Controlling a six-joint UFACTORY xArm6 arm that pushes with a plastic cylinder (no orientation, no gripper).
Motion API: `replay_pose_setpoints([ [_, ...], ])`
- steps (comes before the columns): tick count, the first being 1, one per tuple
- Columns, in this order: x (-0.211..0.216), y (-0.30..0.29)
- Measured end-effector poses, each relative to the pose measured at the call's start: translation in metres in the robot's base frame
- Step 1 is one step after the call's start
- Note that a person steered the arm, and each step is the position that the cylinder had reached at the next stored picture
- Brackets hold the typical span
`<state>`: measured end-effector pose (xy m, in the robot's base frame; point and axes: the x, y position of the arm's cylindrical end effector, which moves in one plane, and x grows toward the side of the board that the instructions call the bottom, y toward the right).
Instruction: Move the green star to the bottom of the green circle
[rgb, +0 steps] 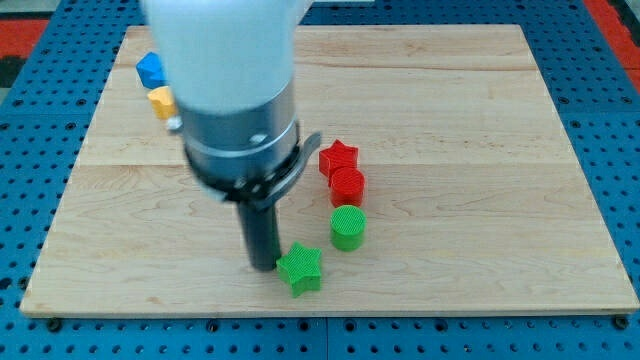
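Note:
The green star (300, 269) lies near the board's bottom edge, below and to the left of the green circle (348, 228). My tip (263, 265) is at the star's left side, touching or almost touching it. The rod rises from there into the large arm body that fills the view's upper left. The green circle stands upright, a short gap from the star.
A red circle (347, 185) sits just above the green circle, with a red star (338, 157) above that. A blue block (150, 70) and a yellow block (162, 102) lie at the upper left, partly hidden by the arm. The wooden board (480, 150) rests on a blue pegboard.

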<state>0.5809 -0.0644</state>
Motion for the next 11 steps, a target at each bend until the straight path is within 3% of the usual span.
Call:
replay_pose_setpoints([
  [1, 0.007, -0.011],
  [7, 0.018, 0.068],
  [8, 0.038, 0.068],
  [9, 0.014, 0.010],
  [10, -0.039, -0.043],
  [11, -0.088, -0.046],
])
